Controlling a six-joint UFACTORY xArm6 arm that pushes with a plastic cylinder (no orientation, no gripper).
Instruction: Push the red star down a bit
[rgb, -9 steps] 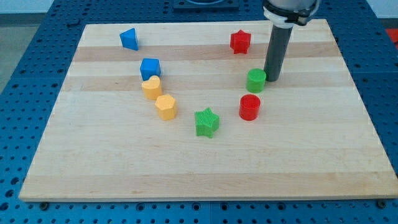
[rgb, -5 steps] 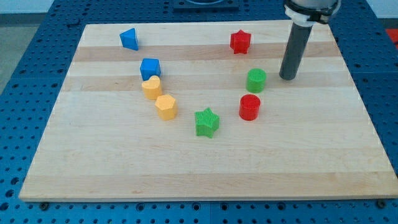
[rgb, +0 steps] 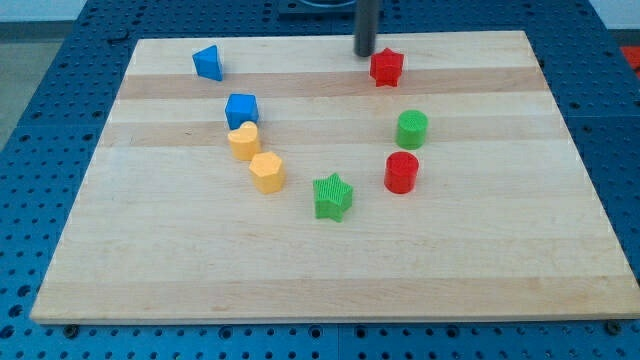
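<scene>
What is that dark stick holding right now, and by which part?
Nothing is held. The rod has no claw; it only pushes. My tip rests on the board just up and to the view's left of the red star, seemingly not touching it.

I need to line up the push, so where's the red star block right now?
The red star block sits near the view's top, right of centre on the wooden board, above the green cylinder. My tip is just at its upper left.

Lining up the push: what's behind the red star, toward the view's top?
Just above and left of the red star stands my tip, close beside it; contact unclear. Beyond is bare board up to its edge. Nothing looks hidden.
</scene>
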